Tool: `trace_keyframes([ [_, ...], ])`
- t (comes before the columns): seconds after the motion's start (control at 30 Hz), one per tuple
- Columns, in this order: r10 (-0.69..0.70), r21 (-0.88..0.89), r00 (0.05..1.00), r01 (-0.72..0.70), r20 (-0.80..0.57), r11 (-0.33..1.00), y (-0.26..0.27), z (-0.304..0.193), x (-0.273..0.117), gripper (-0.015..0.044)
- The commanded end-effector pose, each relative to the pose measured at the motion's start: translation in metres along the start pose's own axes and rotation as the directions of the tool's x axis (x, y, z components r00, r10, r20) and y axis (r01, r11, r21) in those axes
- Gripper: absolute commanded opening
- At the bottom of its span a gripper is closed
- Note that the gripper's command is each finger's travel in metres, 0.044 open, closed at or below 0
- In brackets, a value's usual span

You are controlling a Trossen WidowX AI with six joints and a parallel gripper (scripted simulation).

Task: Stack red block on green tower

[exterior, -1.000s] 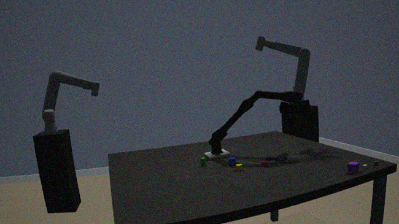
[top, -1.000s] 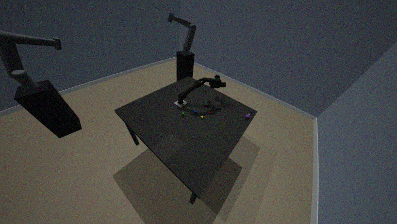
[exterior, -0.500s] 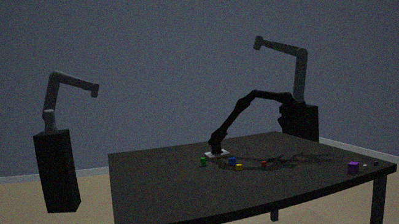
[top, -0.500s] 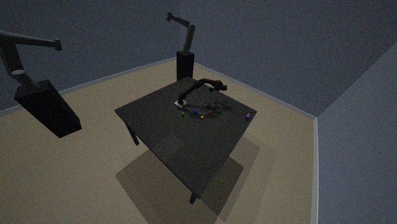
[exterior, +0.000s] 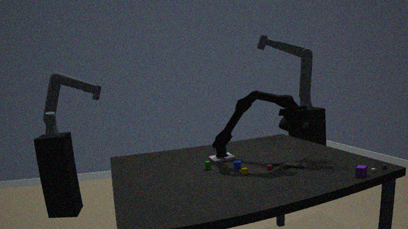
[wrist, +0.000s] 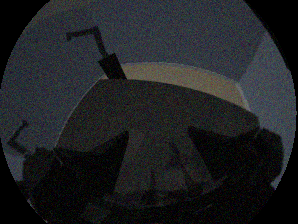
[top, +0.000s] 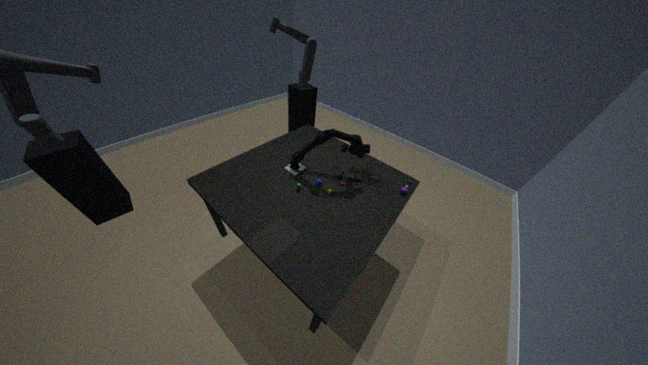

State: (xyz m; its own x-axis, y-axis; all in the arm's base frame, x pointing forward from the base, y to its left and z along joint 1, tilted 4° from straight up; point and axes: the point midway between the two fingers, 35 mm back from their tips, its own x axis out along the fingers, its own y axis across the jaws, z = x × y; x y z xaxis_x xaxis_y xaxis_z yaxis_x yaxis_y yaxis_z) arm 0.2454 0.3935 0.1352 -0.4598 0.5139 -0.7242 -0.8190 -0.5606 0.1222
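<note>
Hovering high over dark table [exterior: 174, 198], black parallel-jaw gripper [exterior: 290, 121] wide open, holding nothing; small red cube [exterior: 269, 167] on tabletop, well apart from green block tower [exterior: 207, 164].

Robot lab: pedestal arms [exterior: 60, 94], table with small blocks.

Arm [exterior: 239, 109] arches up from its base [exterior: 221, 157] then angles down; gripper [exterior: 290, 122] hangs high off base, fingers spread wide, holding nothing.
</note>
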Motion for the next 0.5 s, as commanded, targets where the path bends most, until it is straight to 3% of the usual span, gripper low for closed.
trace_keyframes([
  [0.0, -0.039, 0.170, 0.997, 0.051, -0.071, 0.984, -0.003, -0.020, -0.012, 0.0440],
  [0.23, -0.102, 0.519, 0.968, 0.210, -0.229, 0.828, -0.006, -0.064, -0.036, 0.0440],
  [0.47, -0.142, 0.752, 0.912, 0.399, -0.384, 0.524, -0.004, -0.107, -0.063, 0.0440],
])
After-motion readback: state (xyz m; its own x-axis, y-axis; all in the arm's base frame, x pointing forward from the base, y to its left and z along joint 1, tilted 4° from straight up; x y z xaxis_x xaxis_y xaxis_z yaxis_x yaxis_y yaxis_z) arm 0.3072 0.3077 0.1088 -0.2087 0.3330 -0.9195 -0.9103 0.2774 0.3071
